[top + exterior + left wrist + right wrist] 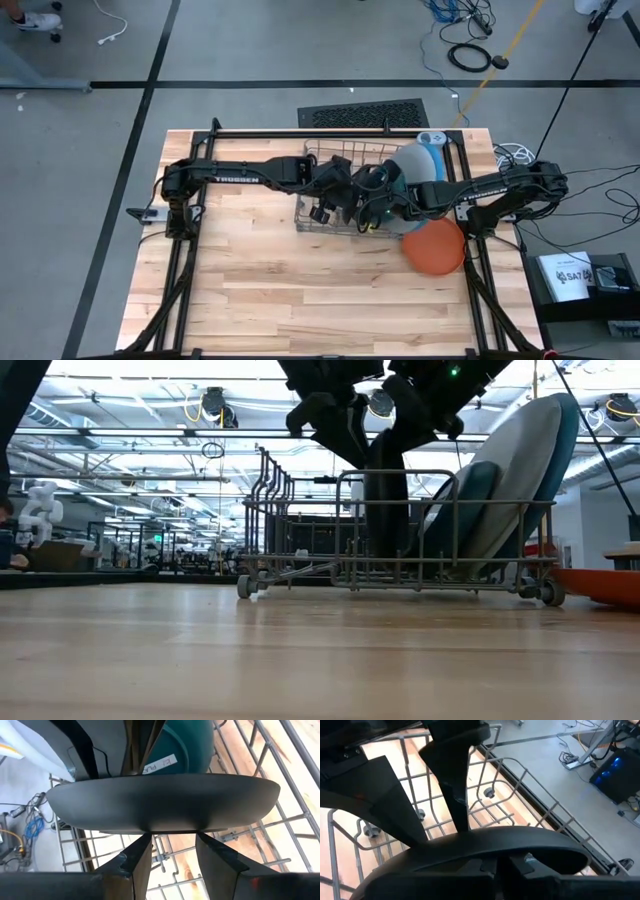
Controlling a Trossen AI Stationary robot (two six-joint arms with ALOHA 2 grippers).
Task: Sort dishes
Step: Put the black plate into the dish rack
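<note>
A black plate (160,802) stands on edge inside the wire dish rack (322,160), its lower edge down among the wires (385,570). My right gripper (506,866) comes from the table's right and is shut on it. My left gripper (172,855) comes from the left and is open, its two fingertips right up against the plate's curved outer face. A teal plate (470,510), a grey plate (520,470) and a pale blue plate (437,146) lean upright in the rack's right end. An orange plate (435,247) lies flat on the table. My left gripper's fingertips (142,842) reach the black plate's curved face side by side, with the rack showing through the gap between them; I cannot tell whether they touch it. My right gripper pinches the black plate's upper rim (500,845) between its shut fingers, slanting down from the table's right. The plate stands upright, its lower edge in the rack.
The rack stands on small wheels (245,588) in the table's far middle, with bare wire slots at its left half (290,510). Bare wooden tabletop (300,290) lies in front. Cables and boxes sit beyond the table's right edge (575,275).
</note>
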